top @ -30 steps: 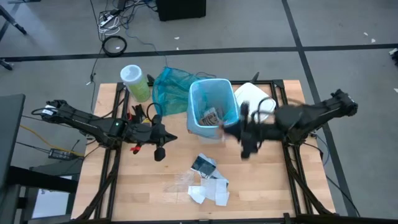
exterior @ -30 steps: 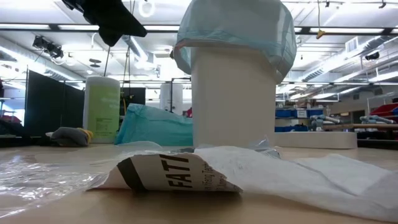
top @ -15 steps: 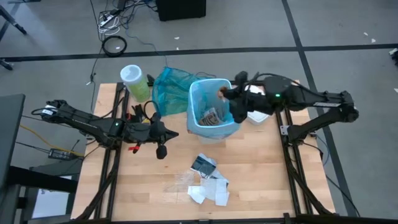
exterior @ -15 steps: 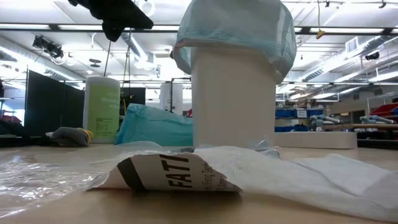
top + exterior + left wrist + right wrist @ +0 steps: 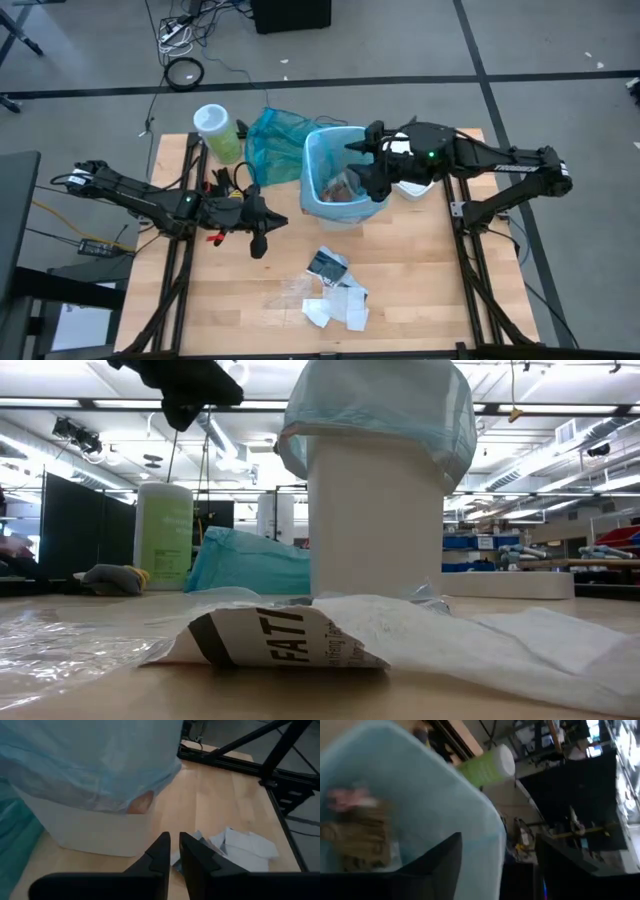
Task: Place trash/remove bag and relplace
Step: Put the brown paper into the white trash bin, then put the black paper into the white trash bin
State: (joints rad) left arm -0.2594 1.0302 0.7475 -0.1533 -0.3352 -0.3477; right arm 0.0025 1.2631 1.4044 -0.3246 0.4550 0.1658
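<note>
A white bin [image 5: 375, 530] stands at the table's far middle. The light blue bag [image 5: 322, 160] lines it and is folded over its rim [image 5: 90, 765]. My right gripper [image 5: 360, 168] hovers open over the bin's mouth, and nothing is between its fingers [image 5: 500, 870]. Brown and pinkish trash [image 5: 357, 830] lies inside the bag. More trash [image 5: 332, 292], white paper, a dark packet and clear plastic, lies on the table near the bin. My left gripper [image 5: 258, 238] hangs above the table to the bin's left. Its fingers [image 5: 175, 851] stand a narrow gap apart, holding nothing.
A darker teal bag [image 5: 272, 140] and a green canister [image 5: 215, 130] sit at the far left of the bin. A white flat object [image 5: 412, 165] lies to the bin's right, under my right arm. Bare wood lies between the bin and the scraps.
My right gripper has swung from high above the table beside the bin's near right corner toward the far edge, out over the bin's mouth, rolling as it went. There it has opened, and the brownish scrap seen at its fingertips is gone from them.
</note>
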